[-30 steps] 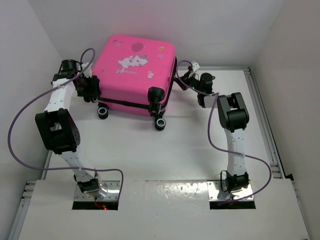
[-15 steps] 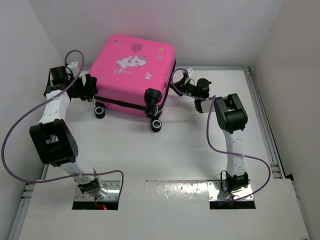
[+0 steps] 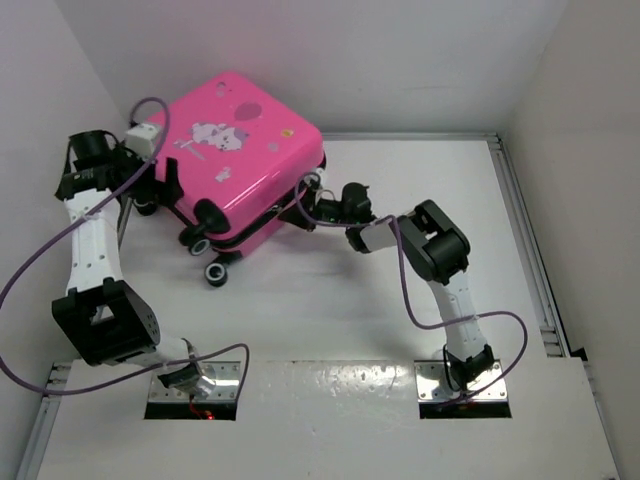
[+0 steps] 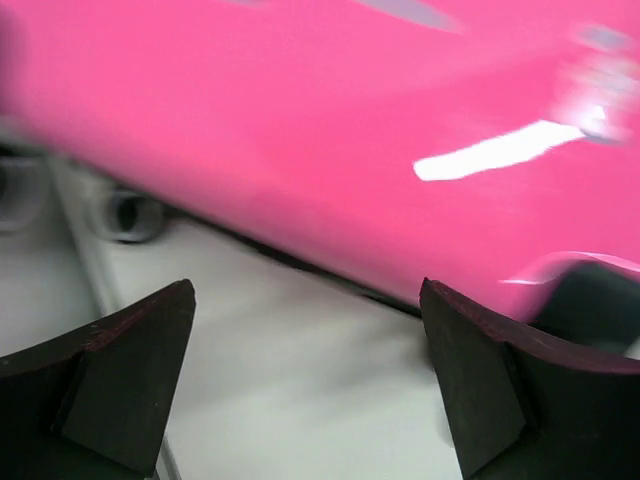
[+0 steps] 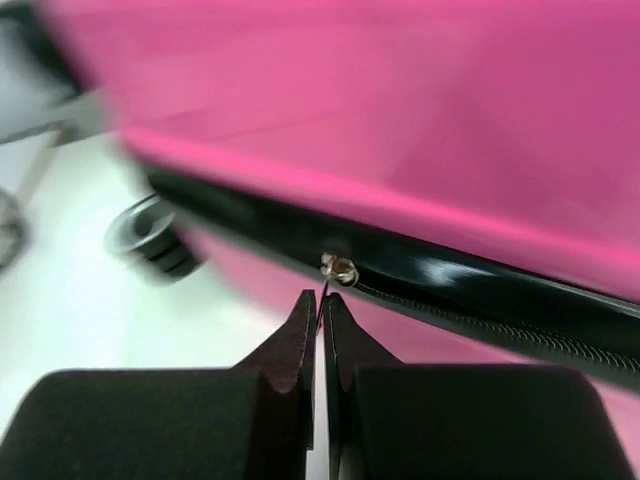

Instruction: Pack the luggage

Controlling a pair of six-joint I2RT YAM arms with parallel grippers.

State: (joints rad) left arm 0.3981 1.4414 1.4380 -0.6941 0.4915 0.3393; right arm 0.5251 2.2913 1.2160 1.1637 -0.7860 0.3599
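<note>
Pink suitcase point(image 3: 235, 160) could tip over: shut right jaws pinch its zip pull point(image 5: 340, 268), and wide-open left jaws hold nothing.

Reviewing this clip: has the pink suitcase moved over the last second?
Yes. The luggage has slid left, away from the table's right rail and toward the left wall, turning clockwise as it went.

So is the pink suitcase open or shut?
Shut. The luggage halves meet along the black zipper band; no lining shows. Whether fully zipped, cannot tell.
</note>
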